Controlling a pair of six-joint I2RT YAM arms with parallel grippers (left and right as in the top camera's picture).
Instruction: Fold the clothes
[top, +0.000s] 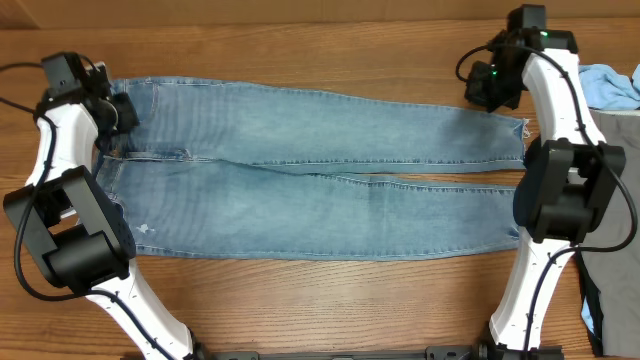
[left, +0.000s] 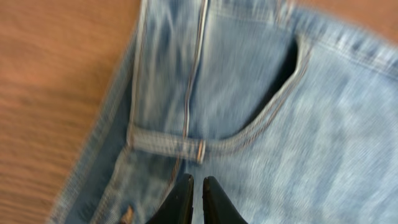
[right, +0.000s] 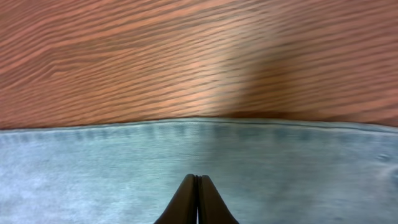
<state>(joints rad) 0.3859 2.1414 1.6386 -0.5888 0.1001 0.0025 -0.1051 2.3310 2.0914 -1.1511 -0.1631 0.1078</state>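
The clothes in front of me are light-blue denim jeans (top: 320, 180), spread flat across the table with the waist at the left and the leg ends at the right. My left gripper (top: 122, 112) hovers over the far corner of the waist. In the left wrist view its fingers (left: 198, 182) stand almost together over the denim (left: 323, 124) beside a stitched pocket opening (left: 273, 106); no cloth shows between them. My right gripper (top: 490, 88) is over the far leg near its hem. Its fingers (right: 196, 178) are pressed together above the flat denim (right: 93, 168), close to the leg's far edge.
A sky-blue garment (top: 612, 85) lies at the far right, with a grey one (top: 618, 205) below it and a dark one (top: 590, 300) at the front right corner. Bare wooden table (top: 300, 40) runs behind the jeans. Both arm bases stand at the front edge.
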